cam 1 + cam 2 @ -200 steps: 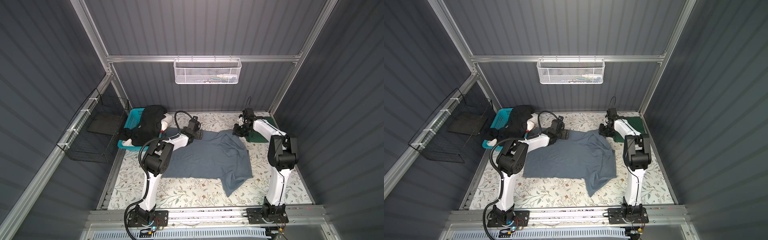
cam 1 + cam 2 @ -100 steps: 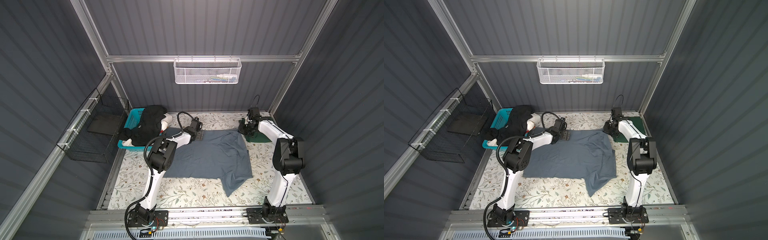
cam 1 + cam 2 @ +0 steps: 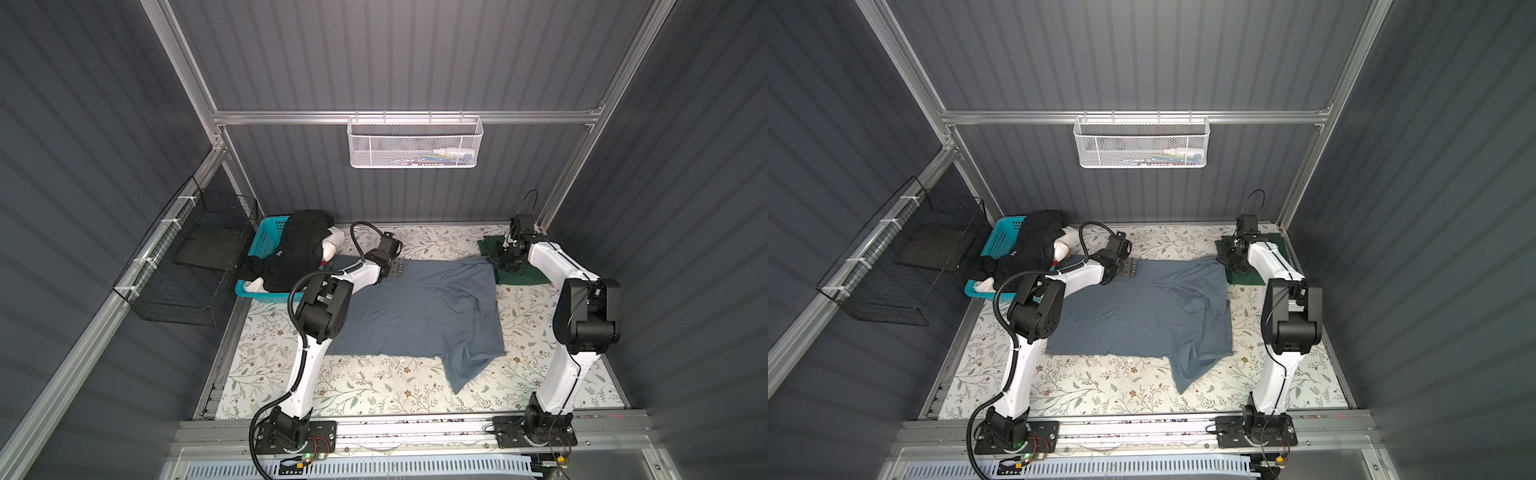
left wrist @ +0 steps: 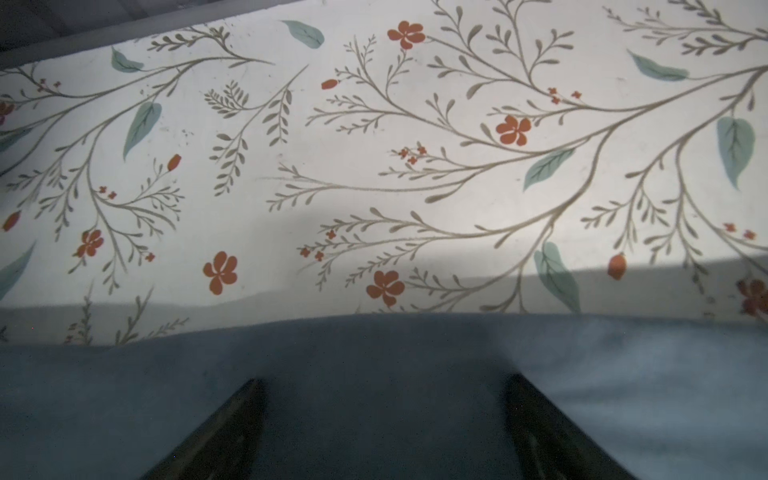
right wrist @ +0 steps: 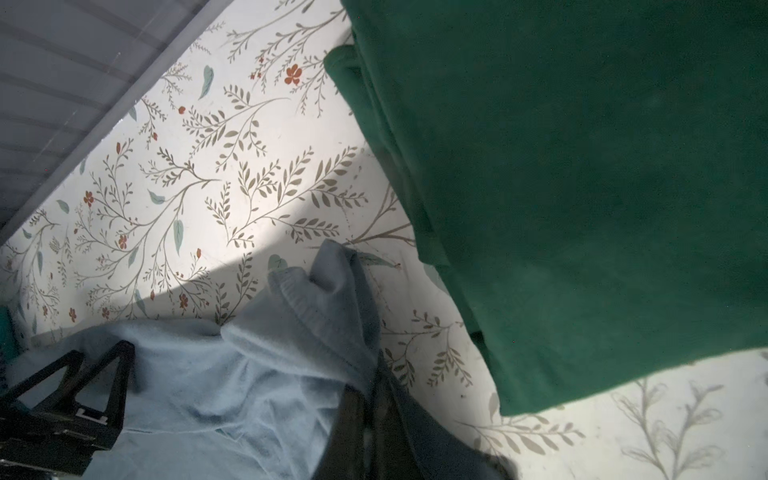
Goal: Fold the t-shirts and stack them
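Observation:
A slate blue-grey t-shirt (image 3: 415, 316) (image 3: 1142, 316) lies spread on the floral table, one flap trailing toward the front right. My left gripper (image 3: 397, 268) (image 3: 1129, 267) (image 4: 384, 380) stands open low over its far left edge, cloth beneath both fingers. My right gripper (image 3: 503, 261) (image 3: 1229, 259) (image 5: 372, 395) is shut on the shirt's far right corner, with bunched hem cloth (image 5: 316, 316) pinched in it. Right beside it a folded dark green t-shirt (image 3: 523, 277) (image 3: 1246, 277) (image 5: 582, 187) lies at the back right. Black (image 3: 299, 245) and white (image 3: 334, 245) t-shirts are heaped in the basket.
The turquoise basket (image 3: 266, 232) (image 3: 1000, 237) stands at the back left corner. A black wire rack (image 3: 195, 257) hangs on the left wall, and a white mesh basket (image 3: 415, 143) on the back wall. Floral tabletop (image 3: 374, 390) shows in front of the shirt.
My right gripper closed on the shirt's far right corner and drew it rightward toward the green shirt, straightening the far edge. The left gripper stayed open at the far left edge.

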Motion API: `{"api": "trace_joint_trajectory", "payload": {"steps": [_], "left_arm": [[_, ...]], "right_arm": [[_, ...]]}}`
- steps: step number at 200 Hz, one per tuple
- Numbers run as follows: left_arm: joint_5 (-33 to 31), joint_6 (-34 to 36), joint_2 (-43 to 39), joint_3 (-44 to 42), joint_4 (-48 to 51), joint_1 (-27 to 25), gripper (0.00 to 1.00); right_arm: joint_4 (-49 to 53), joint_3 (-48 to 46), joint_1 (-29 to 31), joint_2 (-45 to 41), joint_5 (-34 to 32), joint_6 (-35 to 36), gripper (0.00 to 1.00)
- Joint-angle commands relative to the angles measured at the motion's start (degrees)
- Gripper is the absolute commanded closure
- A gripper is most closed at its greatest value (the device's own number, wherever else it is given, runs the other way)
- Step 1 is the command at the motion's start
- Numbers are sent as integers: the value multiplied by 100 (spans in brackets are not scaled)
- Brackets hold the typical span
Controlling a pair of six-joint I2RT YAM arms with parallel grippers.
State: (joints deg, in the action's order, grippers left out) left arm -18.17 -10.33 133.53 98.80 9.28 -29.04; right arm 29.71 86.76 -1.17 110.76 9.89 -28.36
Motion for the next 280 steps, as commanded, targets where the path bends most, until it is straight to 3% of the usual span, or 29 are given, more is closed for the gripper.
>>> {"api": "trace_joint_trajectory", "payload": {"steps": [1,50,70,85,102,164,201,227,250,262,280], "left_arm": [[-164,63,267,35,454,74,14],[-251,159,341,42,295,74,37],[-218,213,480,268,481,69,59],[-258,203,627,518,714,70,93],[-376,198,717,671,872,74,100],[-867,126,132,-256,113,87,100],[-899,-14,-340,-933,-422,105,100],[-564,-75,-660,-1273,-803,82,100],[-438,-46,-893,-1481,-1052,75,100],[-347,34,-1021,-1601,-1233,70,100],[-279,199,-1166,-1732,-1520,31,100]], "right_arm": [[-114,-136,-216,16,223,-211,100],[-96,-258,-291,-52,620,-79,100],[-317,-490,-348,-140,869,-149,100],[-366,-513,-362,-176,1173,-159,100],[-346,-452,-366,-203,1222,-152,100],[-481,-331,-393,-275,1406,-395,100],[-393,-871,-287,-669,706,-412,100],[-34,-1227,162,-743,702,225,75],[393,-1200,370,-577,792,620,74],[509,-1205,366,-541,1146,751,68],[506,-1156,359,-658,998,786,65]]}}
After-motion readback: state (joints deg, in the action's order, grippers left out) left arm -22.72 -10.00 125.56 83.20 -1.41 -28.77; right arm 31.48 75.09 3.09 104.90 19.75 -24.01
